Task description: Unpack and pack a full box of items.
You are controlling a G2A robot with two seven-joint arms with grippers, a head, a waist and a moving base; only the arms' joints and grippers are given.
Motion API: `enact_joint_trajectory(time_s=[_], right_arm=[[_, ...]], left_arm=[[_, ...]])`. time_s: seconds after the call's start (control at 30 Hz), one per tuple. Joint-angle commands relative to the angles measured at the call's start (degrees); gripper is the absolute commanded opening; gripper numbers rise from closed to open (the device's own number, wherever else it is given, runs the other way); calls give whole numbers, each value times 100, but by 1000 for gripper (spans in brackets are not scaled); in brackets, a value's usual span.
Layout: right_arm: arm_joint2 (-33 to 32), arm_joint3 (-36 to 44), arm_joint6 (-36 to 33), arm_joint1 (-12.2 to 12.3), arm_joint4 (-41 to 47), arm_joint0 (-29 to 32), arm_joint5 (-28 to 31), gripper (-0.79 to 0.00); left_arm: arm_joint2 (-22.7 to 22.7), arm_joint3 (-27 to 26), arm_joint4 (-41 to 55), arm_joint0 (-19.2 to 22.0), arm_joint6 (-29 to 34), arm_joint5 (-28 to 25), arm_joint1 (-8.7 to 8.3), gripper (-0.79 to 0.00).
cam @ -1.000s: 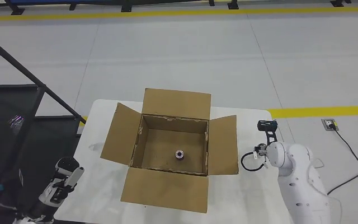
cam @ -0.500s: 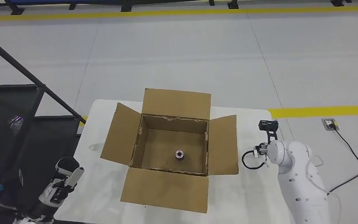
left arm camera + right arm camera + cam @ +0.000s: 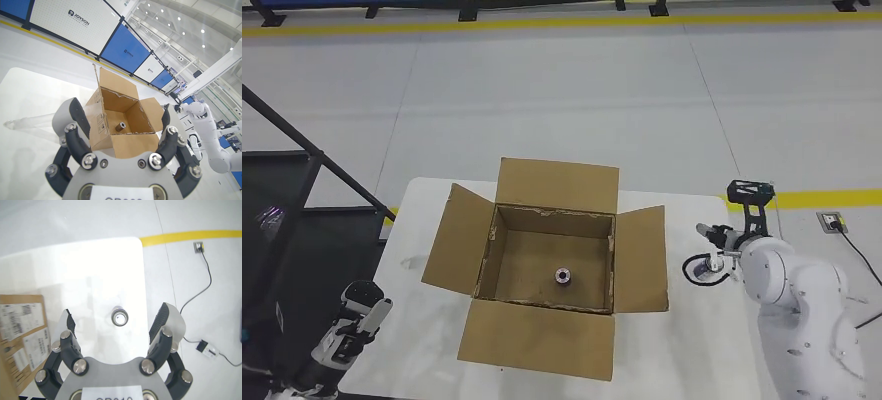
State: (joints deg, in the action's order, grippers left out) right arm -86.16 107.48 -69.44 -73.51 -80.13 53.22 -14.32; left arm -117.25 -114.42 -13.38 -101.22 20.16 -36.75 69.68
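Open-flapped box (image 3: 542, 340) holding one cylinder (image 3: 562, 275); second cylinder (image 3: 119, 317) on desk (image 3: 104, 266) right of box, under spread right hand (image 3: 116, 313); left hand (image 3: 121, 106) spread. Unpacking judged unfinished: boxed cylinder to be lifted next.

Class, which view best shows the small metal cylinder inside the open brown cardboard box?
Left wrist view: the small metal cylinder looks large, bore visible. Top view makes it a speck. Right wrist view faces the desk and the second cylinder.
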Motion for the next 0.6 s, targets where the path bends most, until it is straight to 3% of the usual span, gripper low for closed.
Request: enact_joint_trajectory(time_s=[0.0, 0.1, 0.2, 0.57], right_arm=[[335, 719, 22, -29, 250, 22, 212, 0], [890, 877, -122, -68, 630, -167, 694, 0], [1706, 338, -362, -164, 1060, -711, 1063, 0], [4293, -3198, -120, -923, 2218, -2622, 1007, 0]], left_arm=[[0, 0, 0, 0, 0, 0, 0, 0], [36, -45, -95, 29, -83, 149, 4, 0], [67, -68, -260, 25, -252, 255, 12, 0], [58, -66, -464, -46, -589, 361, 31, 0]])
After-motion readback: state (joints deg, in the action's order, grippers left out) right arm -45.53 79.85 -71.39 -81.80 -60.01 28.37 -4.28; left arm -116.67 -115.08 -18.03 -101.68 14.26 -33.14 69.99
